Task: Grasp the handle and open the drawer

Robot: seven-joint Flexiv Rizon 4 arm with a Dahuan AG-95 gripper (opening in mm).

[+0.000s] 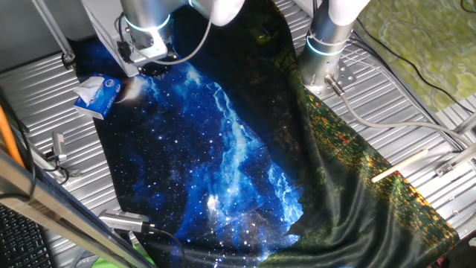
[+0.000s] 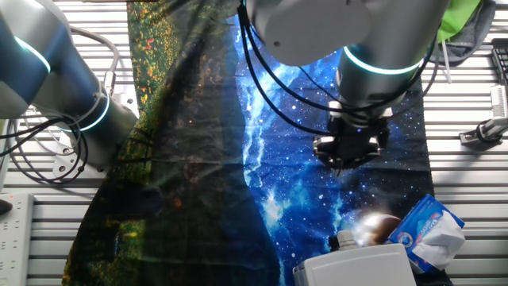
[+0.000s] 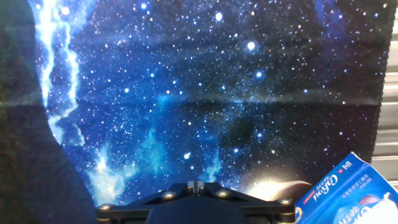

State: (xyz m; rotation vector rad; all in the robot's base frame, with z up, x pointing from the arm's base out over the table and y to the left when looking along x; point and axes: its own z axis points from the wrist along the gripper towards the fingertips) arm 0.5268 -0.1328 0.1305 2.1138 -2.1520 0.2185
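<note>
Landmark is the starry blue cloth (image 2: 381, 171) on the slatted metal table (image 1: 416, 112). Pale grey-white drawer unit (image 2: 357, 266) sits at the cloth's near edge in the other fixed view, only its top showing; handle not visible. Blue-and-white tissue carton (image 2: 429, 230) stands just beside the unit at the cloth's corner. Gripper (image 2: 349, 151) hangs over the cloth farther in, apart from both; its fingers are clenched. Second arm's base (image 1: 327, 45) stands at the cloth's far side.
</note>
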